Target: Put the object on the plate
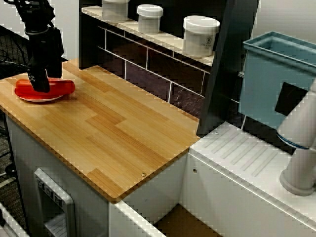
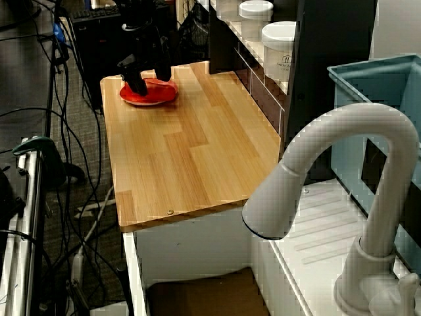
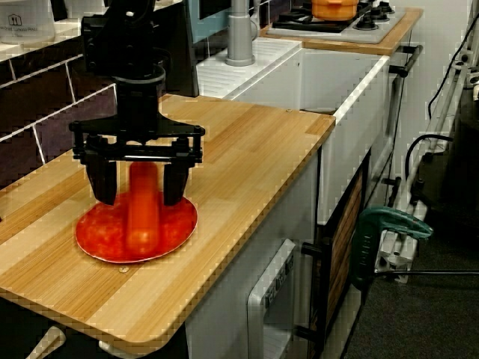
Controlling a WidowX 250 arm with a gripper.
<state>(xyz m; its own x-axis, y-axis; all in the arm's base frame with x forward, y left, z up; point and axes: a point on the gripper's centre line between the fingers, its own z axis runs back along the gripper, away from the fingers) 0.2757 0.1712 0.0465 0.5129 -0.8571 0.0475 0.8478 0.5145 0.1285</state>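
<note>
Both gripper (image 3: 139,185) fingers stand spread, apparently clear of the object (image 3: 142,209) on the plate (image 3: 101,233).

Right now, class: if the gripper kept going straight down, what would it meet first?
Probably the plate, met by the fingertips on either side of the sausage.

You see three white jars (image 1: 200,35) on the far shelf, a blue bin (image 1: 276,79), a white faucet (image 2: 342,197).
</note>
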